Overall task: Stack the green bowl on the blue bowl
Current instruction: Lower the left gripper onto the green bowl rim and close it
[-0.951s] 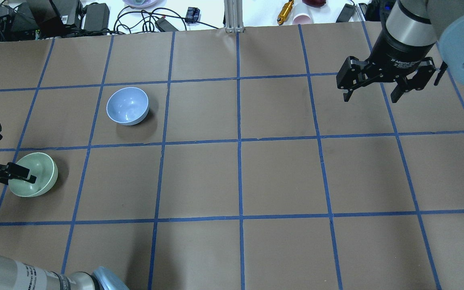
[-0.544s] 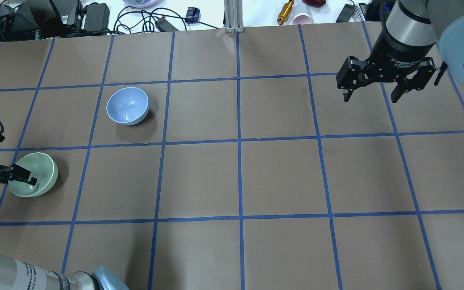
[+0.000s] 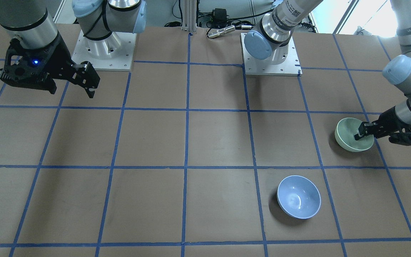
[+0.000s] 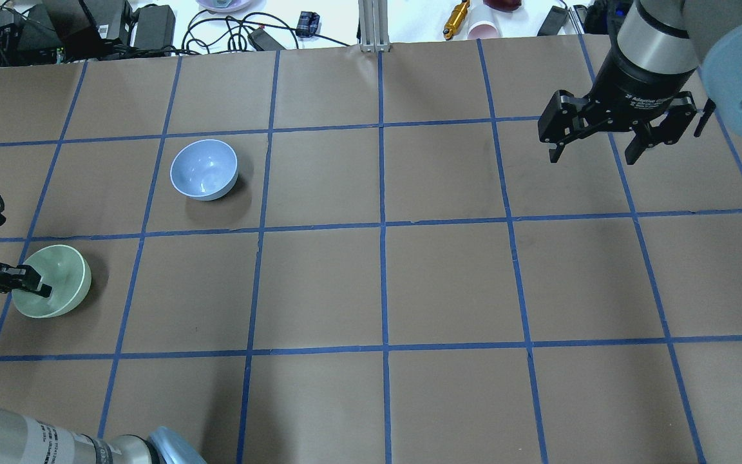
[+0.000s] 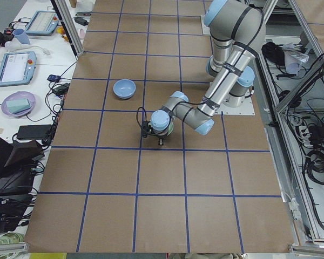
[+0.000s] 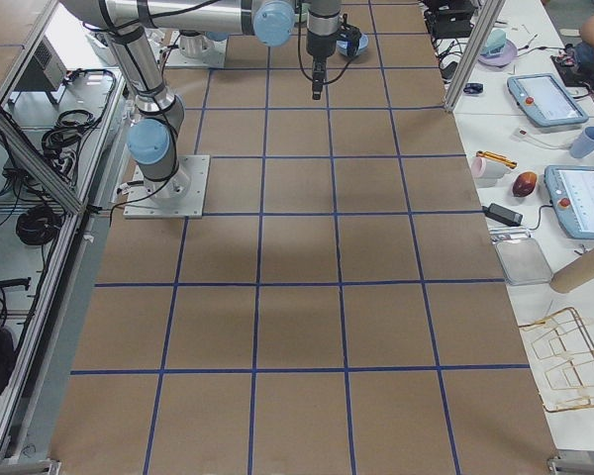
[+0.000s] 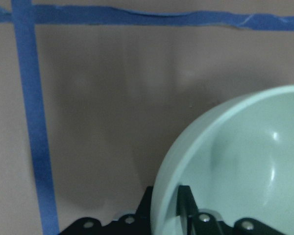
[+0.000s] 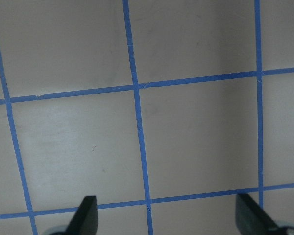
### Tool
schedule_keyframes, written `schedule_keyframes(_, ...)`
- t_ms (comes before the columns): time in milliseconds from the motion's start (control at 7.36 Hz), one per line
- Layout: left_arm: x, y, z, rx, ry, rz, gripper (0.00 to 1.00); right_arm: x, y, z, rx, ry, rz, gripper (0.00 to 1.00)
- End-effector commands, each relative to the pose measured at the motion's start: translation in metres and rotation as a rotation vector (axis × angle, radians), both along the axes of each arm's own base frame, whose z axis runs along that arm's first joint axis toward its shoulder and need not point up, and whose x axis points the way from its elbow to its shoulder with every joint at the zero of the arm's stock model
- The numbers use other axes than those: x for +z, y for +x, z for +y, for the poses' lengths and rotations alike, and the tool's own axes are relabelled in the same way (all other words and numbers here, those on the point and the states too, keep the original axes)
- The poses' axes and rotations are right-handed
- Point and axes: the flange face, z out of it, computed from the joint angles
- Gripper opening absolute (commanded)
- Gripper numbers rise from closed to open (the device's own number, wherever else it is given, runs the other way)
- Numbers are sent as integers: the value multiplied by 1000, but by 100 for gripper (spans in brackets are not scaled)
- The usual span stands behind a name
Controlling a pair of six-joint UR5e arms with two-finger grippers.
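Note:
The green bowl (image 4: 62, 277) sits at the table's left edge, with the rim nearest my gripper looking slightly raised. My left gripper (image 4: 36, 287) is shut on that rim, one finger inside the bowl and one outside. The left wrist view shows the fingers (image 7: 186, 205) straddling the green bowl's (image 7: 245, 161) rim. It also shows in the front view (image 3: 348, 137) with the left gripper (image 3: 360, 135). The blue bowl (image 4: 204, 169) stands upright and empty one grid square farther away (image 3: 298, 196). My right gripper (image 4: 593, 154) hangs open and empty above the table's far right (image 3: 71, 91).
Blue tape lines divide the brown table (image 4: 384, 283) into squares. Beyond its far edge lie cables and power bricks (image 4: 107, 26) and an aluminium post (image 4: 374, 26). The two arm bases (image 3: 102, 50) (image 3: 269, 53) stand at the robot's side.
The left gripper has closed on the green bowl's rim, and the bowl has barely moved. The right arm and blue bowl have not moved.

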Motion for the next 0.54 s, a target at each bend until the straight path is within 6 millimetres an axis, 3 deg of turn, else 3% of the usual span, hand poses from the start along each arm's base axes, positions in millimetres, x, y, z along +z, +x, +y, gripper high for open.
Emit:
schedule_keyframes(0,6,1,-1,-3,-9,-9,11,-1,0,0,0,1,0,100)
schedule_keyframes(408,12,0,-1,-7,-21,-12,11,0,0,0,0,0,0,100)
